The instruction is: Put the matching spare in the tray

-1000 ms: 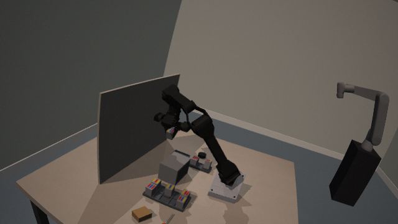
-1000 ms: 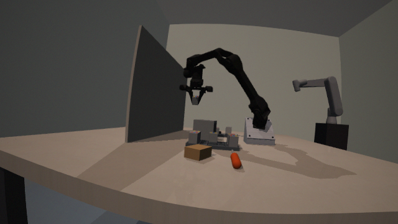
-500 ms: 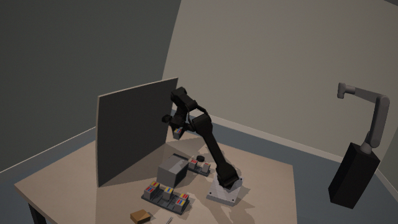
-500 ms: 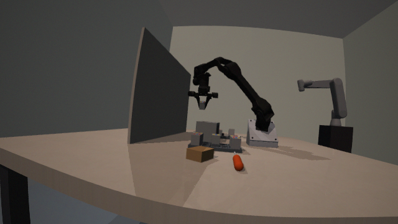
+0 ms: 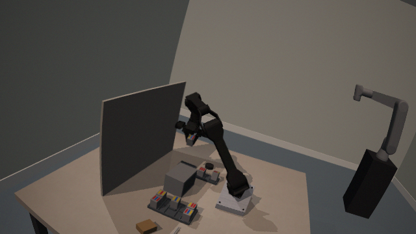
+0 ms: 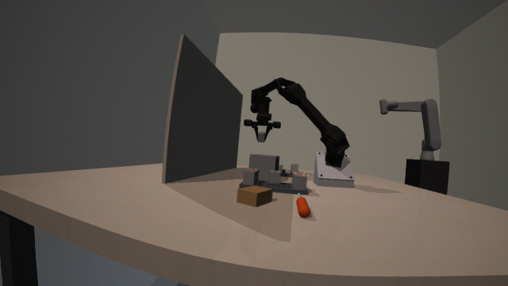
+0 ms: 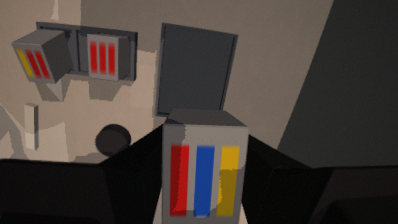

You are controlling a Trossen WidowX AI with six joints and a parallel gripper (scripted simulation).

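Observation:
My gripper (image 5: 191, 139) (image 6: 261, 136) (image 7: 198, 131) is shut on a grey spare block (image 5: 190, 141) (image 6: 261, 138) (image 7: 192, 137) and holds it high above the table. Its top shows red, blue and yellow stripes in the wrist view. The dark tray (image 7: 196, 70) lies below and beyond the block in the wrist view; in the top view it is mostly hidden behind a grey box (image 5: 181, 177) (image 6: 263, 164). A front rack (image 5: 165, 213) (image 6: 274, 190) holds several striped grey blocks. I cannot tell which thing is the mounted unit, and no code on its back is visible.
A small rack (image 5: 211, 181) (image 7: 81, 50) with two striped blocks and a black puck (image 5: 208, 166) (image 7: 113, 140) are near the tray. A tall dark panel (image 5: 140, 140) (image 6: 202, 119) stands at left. A brown block (image 5: 146, 226) (image 6: 254, 195) and an orange-handled tool (image 6: 303, 207) lie in front.

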